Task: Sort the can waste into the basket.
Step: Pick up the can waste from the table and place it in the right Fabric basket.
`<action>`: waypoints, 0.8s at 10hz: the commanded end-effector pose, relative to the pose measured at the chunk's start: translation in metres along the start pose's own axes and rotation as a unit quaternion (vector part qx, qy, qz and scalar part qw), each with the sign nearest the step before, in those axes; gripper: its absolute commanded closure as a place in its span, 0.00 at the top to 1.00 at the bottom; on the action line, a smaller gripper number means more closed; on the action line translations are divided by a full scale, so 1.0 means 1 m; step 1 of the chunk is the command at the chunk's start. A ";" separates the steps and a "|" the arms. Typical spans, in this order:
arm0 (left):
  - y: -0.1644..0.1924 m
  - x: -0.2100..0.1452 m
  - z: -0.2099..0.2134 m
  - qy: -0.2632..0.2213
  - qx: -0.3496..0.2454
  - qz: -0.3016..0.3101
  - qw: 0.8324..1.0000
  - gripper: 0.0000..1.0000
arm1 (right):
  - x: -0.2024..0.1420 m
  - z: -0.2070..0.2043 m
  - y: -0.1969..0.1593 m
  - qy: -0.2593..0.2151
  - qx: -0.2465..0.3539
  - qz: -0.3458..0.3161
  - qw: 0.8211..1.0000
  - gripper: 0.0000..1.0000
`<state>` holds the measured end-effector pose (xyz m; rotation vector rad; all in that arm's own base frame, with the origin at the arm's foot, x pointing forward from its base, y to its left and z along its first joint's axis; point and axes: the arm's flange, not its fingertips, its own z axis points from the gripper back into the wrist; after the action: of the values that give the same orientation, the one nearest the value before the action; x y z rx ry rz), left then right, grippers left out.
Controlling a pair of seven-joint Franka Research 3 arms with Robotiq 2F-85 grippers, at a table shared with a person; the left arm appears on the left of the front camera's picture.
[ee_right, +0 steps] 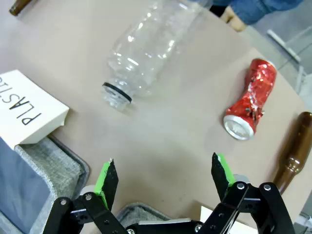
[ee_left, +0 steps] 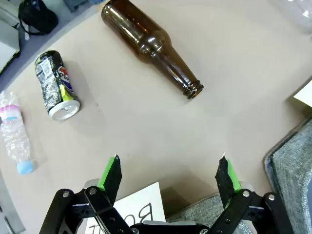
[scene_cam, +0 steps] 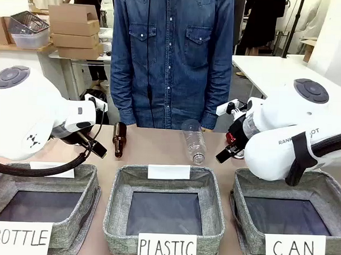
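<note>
Right wrist view: right gripper, jaws apart, empty, near red can.

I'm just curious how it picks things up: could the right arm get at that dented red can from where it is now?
Probably yes. The right end effector hangs open over bare table, and the red can lies just ahead with nothing between; the brown bottle lies beside it, apart.

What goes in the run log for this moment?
left pincer: open, empty | right pincer: open, empty | red can: lying on table | printed can: lying on table | CAN basket: no can seen inside
</note>
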<state>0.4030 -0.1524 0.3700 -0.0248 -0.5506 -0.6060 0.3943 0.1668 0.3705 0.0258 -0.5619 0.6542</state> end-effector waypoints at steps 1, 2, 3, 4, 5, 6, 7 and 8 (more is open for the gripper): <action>0.000 0.000 0.000 0.000 0.000 0.000 1.000 1.00 | 0.000 0.000 0.000 0.000 0.000 0.000 1.000 1.00; 0.000 0.000 0.000 0.000 0.000 0.000 1.000 1.00 | 0.000 0.000 0.000 0.000 0.000 0.000 1.000 1.00; 0.000 0.000 0.000 0.000 0.000 0.000 1.000 1.00 | 0.000 0.000 0.000 0.000 0.000 0.000 1.000 1.00; 0.000 0.000 0.000 0.000 0.000 0.000 1.000 1.00 | 0.000 0.000 0.000 0.000 0.000 0.000 1.000 1.00; 0.000 0.000 0.000 0.000 0.000 0.000 1.000 1.00 | 0.000 0.000 0.000 0.000 0.000 0.000 1.000 1.00; 0.000 0.000 0.000 0.000 0.000 0.000 1.000 1.00 | 0.000 0.000 0.000 0.000 0.000 0.000 1.000 1.00; 0.000 0.000 0.000 0.000 0.000 0.000 1.000 1.00 | 0.000 0.000 0.000 0.000 0.000 0.000 1.000 1.00; 0.000 0.000 0.000 0.000 0.000 0.000 1.000 1.00 | 0.000 0.000 0.000 0.000 0.000 0.000 1.000 1.00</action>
<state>0.4029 -0.1526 0.3700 -0.0248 -0.5506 -0.6063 0.3943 0.1669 0.3705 0.0254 -0.5619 0.6547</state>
